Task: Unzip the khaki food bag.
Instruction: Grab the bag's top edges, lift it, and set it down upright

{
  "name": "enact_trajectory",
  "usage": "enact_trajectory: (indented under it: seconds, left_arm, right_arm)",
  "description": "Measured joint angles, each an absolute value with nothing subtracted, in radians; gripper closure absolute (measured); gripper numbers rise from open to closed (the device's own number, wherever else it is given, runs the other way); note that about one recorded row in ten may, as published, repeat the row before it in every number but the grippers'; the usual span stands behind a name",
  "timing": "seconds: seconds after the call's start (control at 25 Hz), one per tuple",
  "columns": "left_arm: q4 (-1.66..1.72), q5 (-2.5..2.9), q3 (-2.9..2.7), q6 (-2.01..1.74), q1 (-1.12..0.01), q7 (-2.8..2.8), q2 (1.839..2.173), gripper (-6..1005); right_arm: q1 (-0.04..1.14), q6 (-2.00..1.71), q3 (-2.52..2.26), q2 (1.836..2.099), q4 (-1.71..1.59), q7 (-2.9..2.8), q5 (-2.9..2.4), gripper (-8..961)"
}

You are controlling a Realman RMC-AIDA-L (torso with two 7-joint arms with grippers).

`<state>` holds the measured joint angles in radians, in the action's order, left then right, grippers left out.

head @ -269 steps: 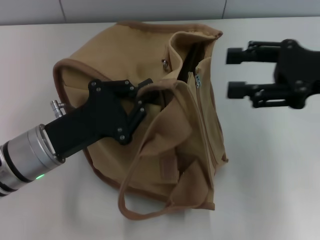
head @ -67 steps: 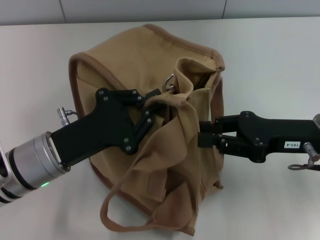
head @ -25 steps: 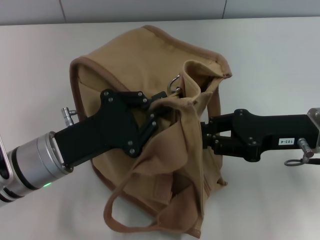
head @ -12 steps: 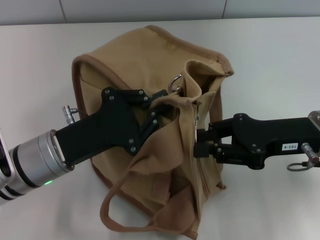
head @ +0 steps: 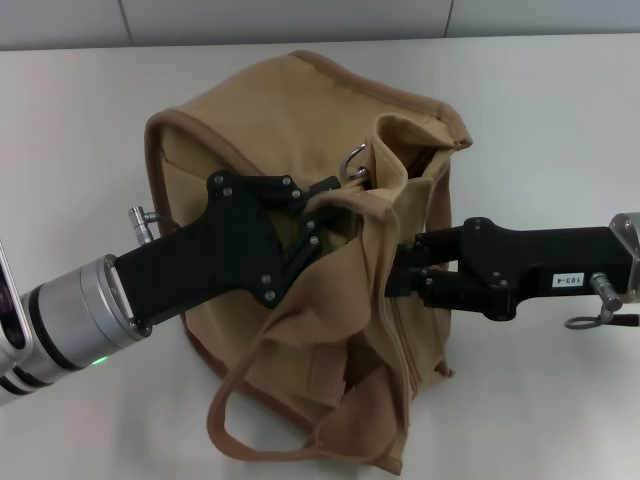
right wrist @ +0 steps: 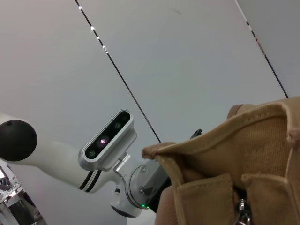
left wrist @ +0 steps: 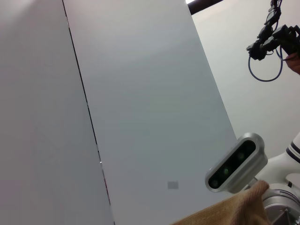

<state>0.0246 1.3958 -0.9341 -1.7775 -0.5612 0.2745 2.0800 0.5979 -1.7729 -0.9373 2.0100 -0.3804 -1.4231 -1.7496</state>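
I am working on the khaki food bag [head: 270,130], which is sitting in the middle of the white tabletop [head: 540,110], slumped and creased, with one webbing handle [head: 232,418] looping out toward me on the surface. My left gripper [head: 322,212] is reaching in from the left side, its jaws closed on a fold of tan canvas at the bag's upper edge, just below a small metal ring [head: 354,162]. My right gripper [head: 398,268] is coming in from the right and pressing into the bag's top beside the zipper line; its jaws are against the fabric, and I cannot tell whether they are apart or together. A small white label [head: 564,281] on my right arm is carrying printed characters, too small for me to read surely. In my right wrist view a metal zipper pull [right wrist: 242,209] is hanging at the bag's seam.
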Motion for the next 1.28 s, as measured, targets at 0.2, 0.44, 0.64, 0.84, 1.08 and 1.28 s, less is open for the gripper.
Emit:
enact_trajectory:
  seconds: [0.2,0.44,0.64,0.84,1.08,1.28]
  left_arm:
    - [0.025,1.396,-0.934,-1.777,-0.561,0.275,2.08,916]
    - [0.025,1.395,-0.934,-1.778,-0.561,0.275,2.08,916]
    - [0.025,1.394,-0.934,-1.773,-0.561,0.275,2.08,916]
    - [0.024,1.393,-0.932,-1.769,-0.561,0.274,2.08,916]
    - [0.024,1.392,-0.923,-1.768,-0.561,0.272,2.08,916]
    - [0.023,1.391,-0.883,-1.767,-0.556,0.272,2.08,916]
  right_arm:
    - [0.601,-1.763,-0.937,2.011,-0.376,-1.424,-1.743,686]
    - [0.603,-1.747,-0.937,2.023,-0.381,-1.425,-1.742,709]
    - [0.6,-1.74,-0.934,2.025,-0.382,-1.411,-1.74,822]
    - [0.593,-1.739,-0.921,2.025,-0.382,-1.401,-1.74,930]
    - [0.591,-1.739,-0.921,2.025,-0.384,-1.39,-1.742,938]
    - [0.576,-1.74,-0.922,2.019,-0.383,-1.38,-1.744,941]
